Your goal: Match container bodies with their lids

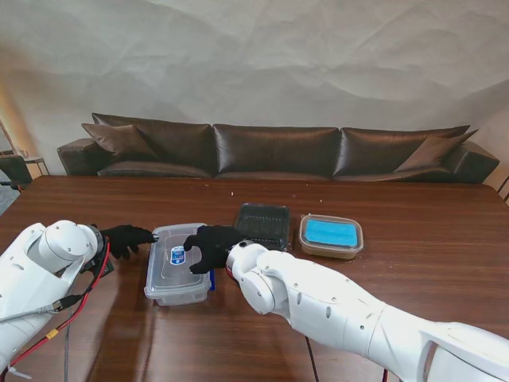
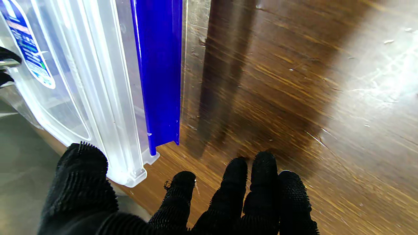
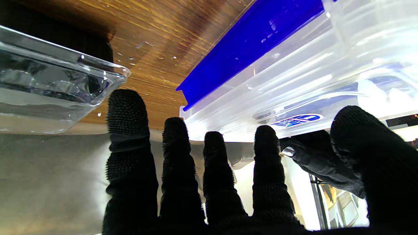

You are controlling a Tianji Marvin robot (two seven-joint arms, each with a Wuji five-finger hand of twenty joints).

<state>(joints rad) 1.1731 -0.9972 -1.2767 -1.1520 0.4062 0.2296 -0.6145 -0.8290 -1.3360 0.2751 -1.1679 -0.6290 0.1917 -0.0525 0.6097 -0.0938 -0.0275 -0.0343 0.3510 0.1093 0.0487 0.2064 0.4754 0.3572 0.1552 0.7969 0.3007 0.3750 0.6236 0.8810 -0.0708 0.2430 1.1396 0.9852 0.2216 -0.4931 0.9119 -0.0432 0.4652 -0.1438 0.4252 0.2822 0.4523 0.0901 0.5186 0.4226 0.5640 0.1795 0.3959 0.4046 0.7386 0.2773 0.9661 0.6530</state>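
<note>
**A:** where's the box?

**B:** clear rectangular plastic container with blue side clip sits on the brown wooden table between my hands — right hand half-curled over its lid, left hand fingertips at its far-left corner, gripping nothing.

Brown wooden counter with a dark leather sofa behind it. Near the middle, a clear plastic container with its lid on, blue-labelled. Left robot hand — black-gloved — reaching in from the left, fingertips at the container's far left corner. Right robot hand resting over the lid's right side, fingers half-curled. To the right, a dark clear-lidded tray, then just beside it a glass dish with a blue lid — both apart from the hands.
</note>
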